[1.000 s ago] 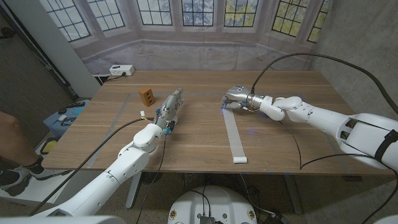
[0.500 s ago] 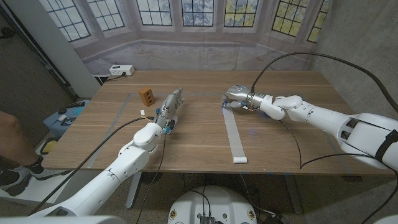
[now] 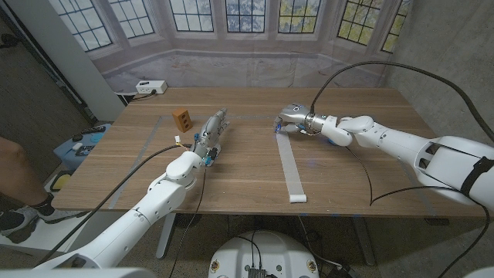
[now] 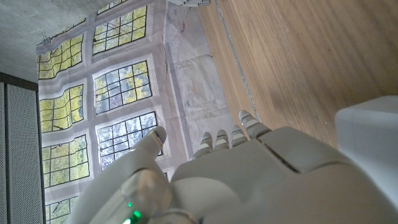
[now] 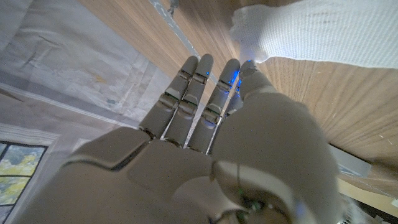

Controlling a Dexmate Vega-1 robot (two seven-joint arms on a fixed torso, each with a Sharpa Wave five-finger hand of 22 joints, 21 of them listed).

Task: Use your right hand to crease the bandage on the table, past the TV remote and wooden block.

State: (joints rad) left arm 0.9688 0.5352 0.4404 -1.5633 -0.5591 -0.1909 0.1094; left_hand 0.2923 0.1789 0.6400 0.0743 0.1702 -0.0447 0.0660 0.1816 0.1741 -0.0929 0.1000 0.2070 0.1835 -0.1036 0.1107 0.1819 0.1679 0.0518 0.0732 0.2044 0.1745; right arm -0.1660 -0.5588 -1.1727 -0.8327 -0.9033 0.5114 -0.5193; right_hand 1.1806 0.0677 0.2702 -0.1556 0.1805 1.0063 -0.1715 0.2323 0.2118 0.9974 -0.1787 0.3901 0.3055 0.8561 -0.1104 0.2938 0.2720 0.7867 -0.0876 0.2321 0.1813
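Observation:
A long white bandage (image 3: 291, 166) lies on the wooden table (image 3: 363, 162), running from mid-table toward the near edge. My right hand (image 3: 294, 117) is at its far end. In the right wrist view the right hand (image 5: 205, 124) has its fingers stretched out, and its thumb and a fingertip meet at the crumpled corner of the bandage (image 5: 311, 31). A small wooden block (image 3: 183, 117) stands at the far left. My left hand (image 3: 212, 135) stays above the table beside the block, fingers extended, holding nothing. In the left wrist view the left hand (image 4: 249, 168) is empty too.
A white power strip (image 3: 150, 86) sits at the table's far left corner. A person's leg (image 3: 11, 166) shows at the left edge, beside a blue box (image 3: 85, 143) below the table. Black cables trail from both arms.
My right hand has shifted slightly farther from me at the bandage's far end. The left hand and the block have not moved.

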